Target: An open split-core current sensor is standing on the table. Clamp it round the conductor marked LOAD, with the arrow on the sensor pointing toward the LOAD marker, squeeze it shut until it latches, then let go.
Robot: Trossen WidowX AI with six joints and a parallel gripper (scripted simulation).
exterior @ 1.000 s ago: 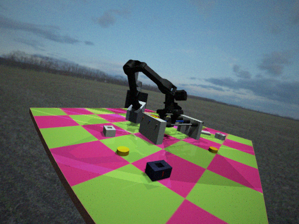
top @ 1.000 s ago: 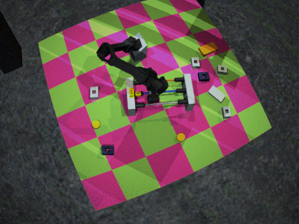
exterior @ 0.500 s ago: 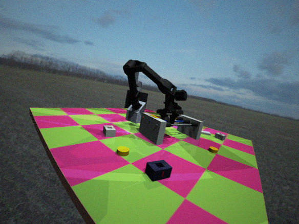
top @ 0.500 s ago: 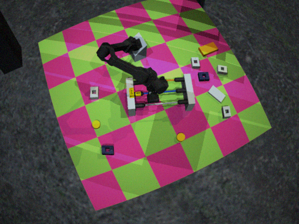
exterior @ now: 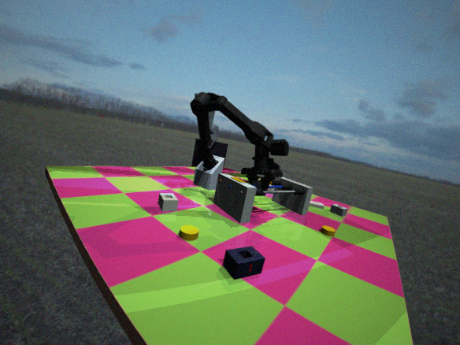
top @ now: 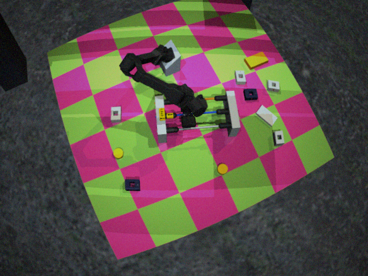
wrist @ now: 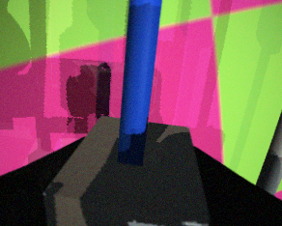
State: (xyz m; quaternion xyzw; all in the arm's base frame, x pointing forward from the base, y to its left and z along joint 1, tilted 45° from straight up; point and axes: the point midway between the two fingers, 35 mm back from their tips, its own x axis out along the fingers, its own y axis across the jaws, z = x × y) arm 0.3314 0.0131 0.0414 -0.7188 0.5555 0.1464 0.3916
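Observation:
The dark current sensor (wrist: 159, 179) is round the blue conductor (top: 210, 112) (exterior: 276, 187) (wrist: 140, 72), its halves together with no gap visible in the wrist view. My gripper (wrist: 139, 149) is shut on the sensor, a black finger on each side; it points down at the conductor in the exterior view. A yellow LOAD label (top: 161, 114) (exterior: 238, 179) is on top of the left end block, and a yellow marker (top: 169, 115) is at that end of the blue conductor. The sensor's arrow and latch cannot be made out; the arm hides most of it in the top and exterior views.
An orange conductor (top: 209, 99) and a grey one (top: 198, 128) run on either side, between the left block (top: 161, 136) and the right block (top: 233, 115). White and dark square-holed blocks, yellow discs (top: 118, 153) (top: 222, 169), a white wedge (top: 266, 116) and a yellow slab (top: 256, 60) lie around.

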